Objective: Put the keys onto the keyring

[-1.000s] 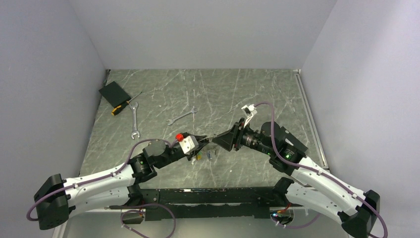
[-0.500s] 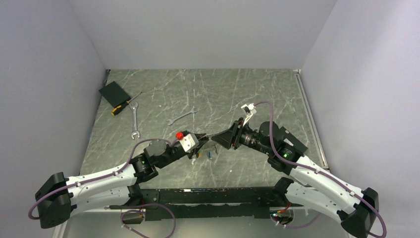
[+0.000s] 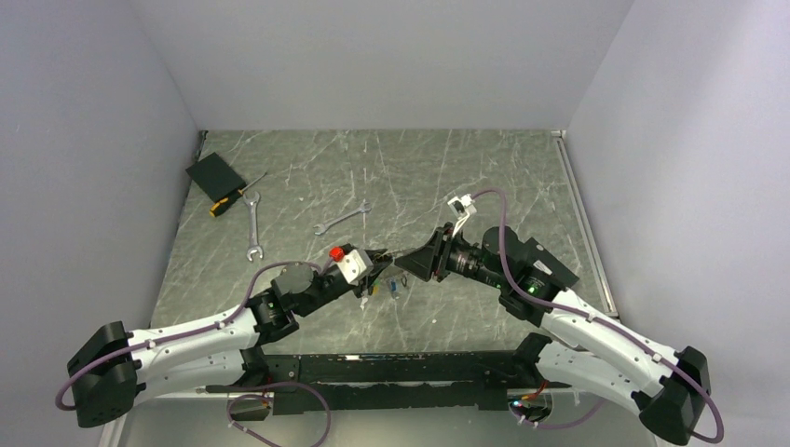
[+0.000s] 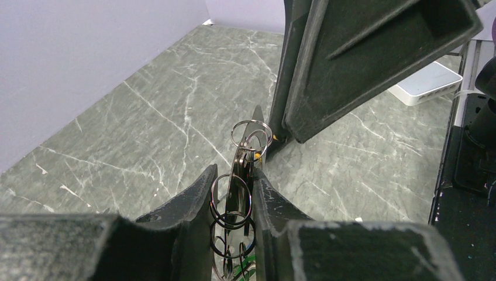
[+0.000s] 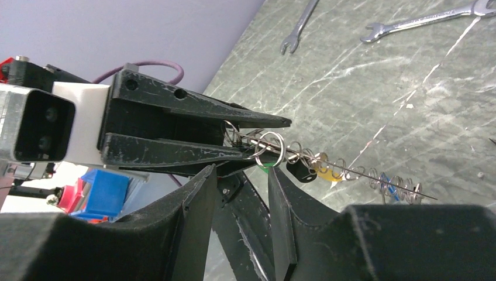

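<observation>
My left gripper point(image 3: 380, 264) point(image 4: 235, 172) is shut on the keyring point(image 4: 242, 159), seen edge-on between its fingers with small split rings beside it. In the right wrist view the keyring point(image 5: 351, 174) is a thin wire running right from the left gripper point(image 5: 257, 137). Strung along it are the keys point(image 5: 301, 171), with black, yellow, blue and green heads, on small rings. They hang below the two grippers as a small cluster, the keys point(image 3: 393, 285). My right gripper point(image 3: 407, 264) point(image 5: 243, 170) faces the left one tip to tip. Its jaws stand apart, just below one small ring point(image 5: 270, 149), holding nothing.
Two silver wrenches point(image 3: 253, 226) point(image 3: 343, 220) lie at the back left, near an orange-handled screwdriver point(image 3: 233, 197) and a flat black box point(image 3: 214, 174). Grey walls close in the table on three sides. A white box point(image 4: 424, 83) sits by the right edge.
My right gripper has shifted a little left, closer to the left gripper, and its jaws have narrowed. The hanging keys have swung slightly. The left gripper keeps its hold.
</observation>
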Robot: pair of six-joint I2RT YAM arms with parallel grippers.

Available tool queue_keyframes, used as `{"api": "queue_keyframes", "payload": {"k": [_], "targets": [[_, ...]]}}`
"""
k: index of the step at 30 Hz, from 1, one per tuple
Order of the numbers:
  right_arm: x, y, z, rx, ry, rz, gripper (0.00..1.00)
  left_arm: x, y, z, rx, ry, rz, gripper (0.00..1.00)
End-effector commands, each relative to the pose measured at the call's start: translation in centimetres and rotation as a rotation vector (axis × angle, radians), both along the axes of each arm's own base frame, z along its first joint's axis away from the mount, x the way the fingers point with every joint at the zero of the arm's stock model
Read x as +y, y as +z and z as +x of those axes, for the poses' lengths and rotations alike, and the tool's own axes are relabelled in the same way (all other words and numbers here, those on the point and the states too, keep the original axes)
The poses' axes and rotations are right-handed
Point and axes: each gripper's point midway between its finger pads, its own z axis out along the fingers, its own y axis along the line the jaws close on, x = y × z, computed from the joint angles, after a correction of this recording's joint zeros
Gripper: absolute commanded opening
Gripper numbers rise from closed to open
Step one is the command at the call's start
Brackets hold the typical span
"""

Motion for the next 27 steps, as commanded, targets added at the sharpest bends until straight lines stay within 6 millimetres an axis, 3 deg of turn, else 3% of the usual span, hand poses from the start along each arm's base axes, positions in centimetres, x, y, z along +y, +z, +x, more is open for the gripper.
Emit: {"api": "queue_keyframes", "payload": {"k": [1,22,27], "targets": [[0.2,1.2,0.2,-0.023,0.000,0.031,0.40,0.3,3.6,0.1,-0.052,0.015,-0.123,0.00],[0.7,0.2,0.7,0.022,-0.016,0.043,0.37,0.5,4.1,-0.3,-0.068,-0.002,-0.158,0.00],[0.3,0.9,1.1,-0.002,-0.048,0.072,0.36,0.5,4.0,-0.5,-0.070,-0.008,-0.161,0.00]]}}
